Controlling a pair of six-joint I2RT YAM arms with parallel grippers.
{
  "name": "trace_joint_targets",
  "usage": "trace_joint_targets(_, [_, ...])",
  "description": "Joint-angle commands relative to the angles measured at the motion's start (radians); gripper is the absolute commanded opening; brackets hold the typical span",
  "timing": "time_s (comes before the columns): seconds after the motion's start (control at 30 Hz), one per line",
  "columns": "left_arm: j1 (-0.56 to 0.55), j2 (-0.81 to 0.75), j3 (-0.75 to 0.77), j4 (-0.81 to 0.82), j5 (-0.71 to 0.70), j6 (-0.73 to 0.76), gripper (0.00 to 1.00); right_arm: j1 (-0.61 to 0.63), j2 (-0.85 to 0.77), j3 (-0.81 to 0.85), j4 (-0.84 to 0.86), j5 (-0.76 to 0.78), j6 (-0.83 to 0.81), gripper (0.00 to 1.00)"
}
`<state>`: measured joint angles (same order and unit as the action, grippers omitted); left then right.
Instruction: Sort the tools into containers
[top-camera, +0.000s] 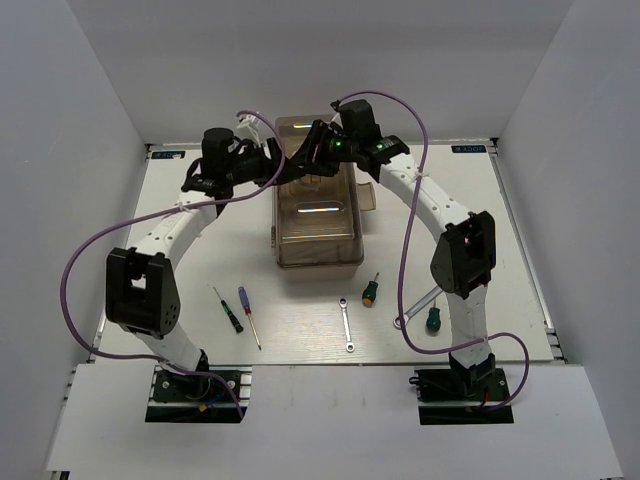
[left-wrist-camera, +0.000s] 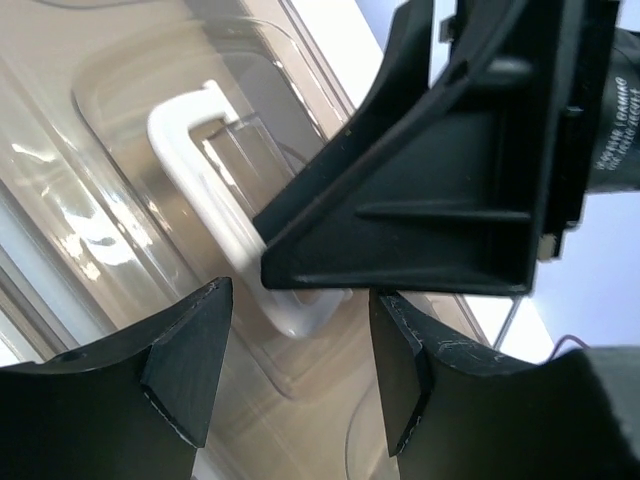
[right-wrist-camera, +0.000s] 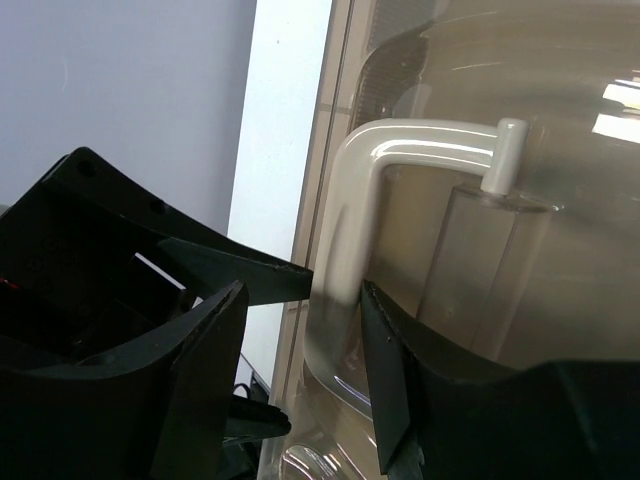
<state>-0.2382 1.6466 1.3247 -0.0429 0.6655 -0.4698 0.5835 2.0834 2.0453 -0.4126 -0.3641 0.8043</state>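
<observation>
Tabletop (top-camera: 500, 220) tools (top-camera: 346, 325) show only overhead; wrist views show left pincer (left-wrist-camera: 300, 305), right pincer (right-wrist-camera: 302, 300) open around handle (right-wrist-camera: 400, 140).

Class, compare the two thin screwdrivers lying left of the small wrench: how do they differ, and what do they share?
The black-green screwdriver has a dark handle at its near end. The blue-red screwdriver has a blue handle at its far end. The blue-red one looks longer and lies to the right. Both lie on the table, slanted alike.
</observation>
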Motion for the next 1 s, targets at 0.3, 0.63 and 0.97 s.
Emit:
trace_joint_targets(0.3, [-0.030,0.041,0.065,-0.104,-0.063,0.046,0.63,0.010,-0.048,-0.014,0.090,-0.078,0.047,0.54])
trace_joint_targets(0.63, [-0.068,0.113,0.117,-0.144,-0.053,0.046,0.57,0.003,-0.062,-0.019,0.100,-0.082,0.046,0.54])
trace_joint_targets(0.97, [-0.078,0.140,0.156,-0.215,-0.127,0.046,0.48,-0.063,-0.077,0.048,-0.001,-0.015,-0.103,0.67])
